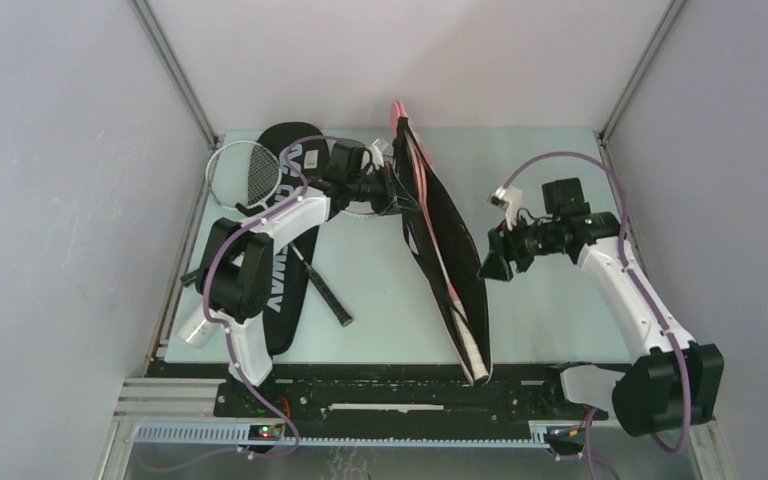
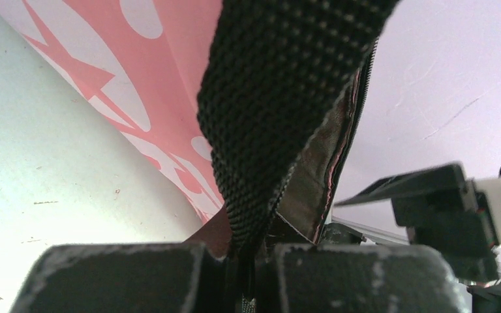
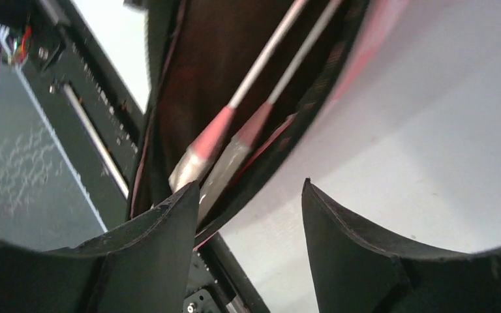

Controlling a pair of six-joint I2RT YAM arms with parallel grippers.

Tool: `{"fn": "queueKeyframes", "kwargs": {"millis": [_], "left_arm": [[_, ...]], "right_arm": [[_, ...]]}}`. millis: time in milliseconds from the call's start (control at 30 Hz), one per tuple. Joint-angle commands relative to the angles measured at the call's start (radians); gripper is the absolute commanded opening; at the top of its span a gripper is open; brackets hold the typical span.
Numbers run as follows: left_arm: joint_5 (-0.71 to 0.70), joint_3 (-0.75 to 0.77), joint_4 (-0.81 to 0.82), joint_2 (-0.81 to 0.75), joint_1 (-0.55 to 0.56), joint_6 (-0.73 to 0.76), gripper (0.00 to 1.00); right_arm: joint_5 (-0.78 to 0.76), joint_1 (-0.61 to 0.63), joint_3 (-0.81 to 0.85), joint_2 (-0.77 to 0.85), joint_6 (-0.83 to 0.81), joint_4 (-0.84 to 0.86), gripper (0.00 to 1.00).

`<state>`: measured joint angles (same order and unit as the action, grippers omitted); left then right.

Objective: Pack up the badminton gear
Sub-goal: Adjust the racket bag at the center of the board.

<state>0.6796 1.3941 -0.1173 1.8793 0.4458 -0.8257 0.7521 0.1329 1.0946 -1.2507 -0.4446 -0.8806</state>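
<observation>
Pale bench [image 1: 560, 310] | left pincer [image 2: 244, 251] clamped on strap [image 2: 280, 98] | right pincer [image 3: 251, 195] apart, empty | cover [image 2: 104, 72] likely limp, light: strap is the best hold.

Pink fabric "SPORT" racket cover [image 1: 447, 250] stands on edge mid-desk [image 1: 540, 330], running 12 to 6 o'clock, with two pink-collared rackets [image 3: 218, 134] inside. Black fabric "CROSSWAY" racket cover [image 1: 285, 290] lies flat at 9 o'clock, and a white-framed racket [image 1: 243, 170] lies across its far end. Long white tube [image 1: 194, 328] at 8 o'clock, by the desk edge. Left gripper [image 1: 405, 195] at 11 o'clock, clamped on the pink cover's black woven strap [image 2: 280, 111]. Right gripper [image 1: 487, 265] at 3 o'clock, just beside the pink cover and apart from it.
</observation>
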Motion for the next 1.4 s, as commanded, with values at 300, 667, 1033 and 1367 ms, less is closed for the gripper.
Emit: {"fn": "queueKeyframes", "kwargs": {"millis": [300,667,1033,1367], "left_arm": [[0.054,0.103,0.059,-0.032,-0.009,0.041,0.0],[0.069,0.089,0.067,-0.022,-0.01,0.034,0.0],[0.055,0.105,0.045,-0.017,-0.033,0.09,0.0],[-0.005,0.187,-0.088,0.003,-0.053,0.29,0.0]], "right_arm": [[-0.057,0.322,-0.13,0.046,-0.086,0.047,0.7],[-0.186,0.435,-0.18,0.026,-0.078,0.047,0.5],[-0.26,0.434,-0.142,0.149,-0.089,-0.021,0.0],[-0.221,0.421,-0.035,0.258,-0.126,-0.176,0.0]]}}
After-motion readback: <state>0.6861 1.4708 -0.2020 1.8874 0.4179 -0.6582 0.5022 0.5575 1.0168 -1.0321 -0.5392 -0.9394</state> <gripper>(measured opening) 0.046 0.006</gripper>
